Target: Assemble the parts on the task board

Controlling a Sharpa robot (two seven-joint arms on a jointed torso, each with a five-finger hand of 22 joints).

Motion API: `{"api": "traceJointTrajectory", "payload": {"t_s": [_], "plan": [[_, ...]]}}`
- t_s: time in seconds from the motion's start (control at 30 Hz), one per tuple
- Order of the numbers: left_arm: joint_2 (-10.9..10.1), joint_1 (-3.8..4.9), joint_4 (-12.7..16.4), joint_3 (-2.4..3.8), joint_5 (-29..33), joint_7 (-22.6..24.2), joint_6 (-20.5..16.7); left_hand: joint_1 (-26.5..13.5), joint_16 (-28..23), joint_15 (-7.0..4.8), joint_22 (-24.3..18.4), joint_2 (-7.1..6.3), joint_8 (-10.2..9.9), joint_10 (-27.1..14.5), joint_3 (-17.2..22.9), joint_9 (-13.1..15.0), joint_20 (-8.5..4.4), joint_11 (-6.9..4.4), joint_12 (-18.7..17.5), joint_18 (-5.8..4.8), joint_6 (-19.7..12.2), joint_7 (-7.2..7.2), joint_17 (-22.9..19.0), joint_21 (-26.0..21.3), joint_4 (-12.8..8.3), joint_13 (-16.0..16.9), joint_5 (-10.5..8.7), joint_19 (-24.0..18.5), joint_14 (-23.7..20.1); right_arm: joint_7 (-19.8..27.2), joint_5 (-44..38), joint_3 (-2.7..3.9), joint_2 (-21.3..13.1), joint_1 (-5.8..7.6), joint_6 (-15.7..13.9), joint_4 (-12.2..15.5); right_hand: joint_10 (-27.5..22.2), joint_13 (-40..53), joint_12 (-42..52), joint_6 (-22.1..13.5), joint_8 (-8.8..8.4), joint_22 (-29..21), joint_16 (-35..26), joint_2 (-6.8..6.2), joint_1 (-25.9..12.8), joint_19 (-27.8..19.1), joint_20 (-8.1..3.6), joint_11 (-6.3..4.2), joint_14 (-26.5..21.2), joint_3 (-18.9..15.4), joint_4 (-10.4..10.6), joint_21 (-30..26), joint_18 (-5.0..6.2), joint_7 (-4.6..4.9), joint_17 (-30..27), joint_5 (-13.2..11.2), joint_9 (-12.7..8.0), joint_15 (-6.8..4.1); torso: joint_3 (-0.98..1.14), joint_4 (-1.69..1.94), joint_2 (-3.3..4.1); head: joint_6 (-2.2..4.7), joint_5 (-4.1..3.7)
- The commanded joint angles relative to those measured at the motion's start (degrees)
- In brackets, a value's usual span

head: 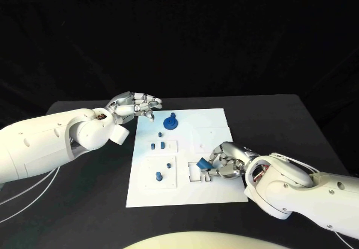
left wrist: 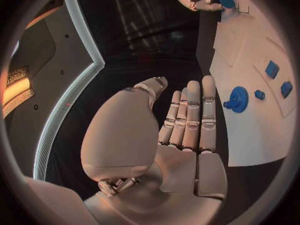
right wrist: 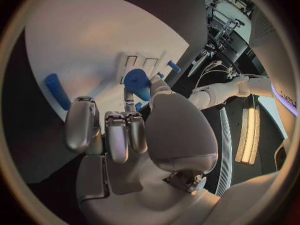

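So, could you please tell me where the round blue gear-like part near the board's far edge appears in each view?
Head view: the blue gear part stands on the task board near its far edge, just beside the left hand.
Left wrist view: the part sits on the board beyond that hand's fingertips.
Right wrist view: I cannot pick it out.
Shared landmark: the white board.

Bare task board (head: 213,122) corner (far right), blue parts (head: 170,123) seemingly crowd left
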Motion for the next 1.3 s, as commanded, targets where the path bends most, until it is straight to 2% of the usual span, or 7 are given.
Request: {"api": "traceJointTrajectory", "payload": {"t_s": [0.03,0.17,0.67,0.77,0.8,1.13,1.3], "plan": [[0.1,0.0,0.1,0.04,0.0,0.5,1.2,0.1,0.1,0.1,-0.1,0.46,-0.2,-0.3,-0.2,-0.1,0.04,0.09,0.3,0.77,-0.4,-0.02,0.1,-0.4,0.2,0.1,0.25,-0.3,-0.5,0.9,1.4,0.0,1.2,-0.55,2.1,-1.0,4.8,13.3,-0.2,1.5,-0.32,3.0,0.2,-0.17,-2.6,0.4,-0.12,-0.27,5.7,0.2,0.0,-0.2,-0.32,-0.93,12.6,-0.9,-0.1,-0.24,-0.02,-0.02,0.0,-0.06,0.0],[0.2,-0.01,0.1,0.04,0.1,0.5,1.3,0.1,0.1,0.1,-0.1,0.46,-0.2,-0.3,-0.2,-0.1,0.04,0.09,0.3,0.77,-0.4,-0.02,0.1,-0.4,0.2,0.1,0.25,-0.3,-0.5,0.3,2.3,0.0,2.8,-1.07,1.8,-2.0,4.4,13.0,-0.7,2.0,-0.02,3.1,0.3,0.05,-4.7,0.4,-0.12,-0.34,5.7,0.2,0.1,-0.4,-0.3,-1.06,12.9,-3.8,0.0,-0.29,-0.05,0.02,0.03,-0.21,0.15],[0.1,-0.04,0.1,0.04,0.1,0.4,1.4,0.2,0.1,0.1,-0.1,0.53,-0.2,-0.3,-0.1,-0.1,0.04,0.08,0.3,0.78,-0.4,-0.04,0.1,-0.4,0.2,0.1,0.28,-0.3,-0.5,-1.0,2.3,0.01,4.4,-1.38,2.8,-3.1,4.5,13.0,-0.7,2.4,0.71,3.4,0.3,0.04,-7.4,0.4,-0.27,-0.58,5.8,-1.1,0.0,-0.3,-0.33,-1.33,13.0,-2.4,0.4,-0.47,-0.07,0.02,0.01,-0.32,0.46],[0.0,-0.04,0.2,0.04,0.1,0.3,1.4,0.2,0.1,0.1,-0.1,0.53,-0.2,-0.3,-0.1,-0.1,0.04,0.08,0.3,0.78,-0.4,-0.04,0.1,-0.4,0.2,0.1,0.28,-0.3,-0.5,-1.6,2.1,0.01,4.4,-1.38,3.3,-3.3,4.4,12.9,-0.8,2.3,1.2,3.5,0.4,0.02,-9.7,0.5,-0.33,-0.64,5.8,-2.6,0.1,-0.3,-0.35,-1.41,13.2,-6.7,0.7,-0.54,-0.1,0.01,0.01,-0.32,0.52],[0.0,-0.04,0.2,0.04,0.1,0.3,1.4,0.2,0.1,0.1,-0.1,0.53,-0.2,-0.3,-0.1,-0.1,0.04,0.08,0.3,0.78,-0.4,-0.04,0.1,-0.4,0.2,0.1,0.28,-0.3,-0.5,-1.9,1.9,0.01,4.5,-1.39,3.3,-3.3,4.2,12.7,-1.1,2.1,1.53,3.8,0.5,-1.2,-11.8,0.6,-0.36,-0.64,5.9,-4.4,0.2,0.0,-0.43,-1.38,13.7,-12.2,0.9,-0.53,-0.1,0.01,0.01,-0.32,0.52],[-0.2,-0.04,0.3,0.04,0.2,0.2,1.3,0.2,0.1,0.1,-0.1,0.67,-0.1,-0.4,-0.1,-0.1,0.05,0.09,0.3,0.78,-0.4,-0.03,0.1,-0.4,0.3,0.1,0.29,-0.3,-0.5,-3.7,-0.5,0.02,4.6,-1.38,2.9,-3.6,4.2,12.7,-1.2,1.6,2.39,4.0,0.5,-0.35,-15.9,0.7,-0.43,-0.67,5.9,-6.9,0.2,0.0,-0.45,-1.43,13.7,-12.4,1.7,-0.58,-0.04,-0.03,-0.01,-0.24,0.71],[-0.2,-0.04,0.2,0.04,0.2,0.2,1.2,0.2,0.1,0.1,-0.1,0.67,-0.1,-0.4,-0.1,-0.1,0.05,0.09,0.3,0.78,-0.4,-0.03,0.1,-0.4,0.3,0.1,0.29,-0.3,-0.5,-2.2,-0.2,0.02,4.4,-1.38,3.4,-3.2,4.2,12.7,-1.3,1.1,2.91,4.0,0.6,-3.99,-19.1,0.7,-0.46,-0.68,5.9,-10.3,0.4,-0.3,-0.43,-1.43,13.8,-12.4,2.1,-0.6,-0.01,-0.06,-0.03,-0.17,0.74]]}}
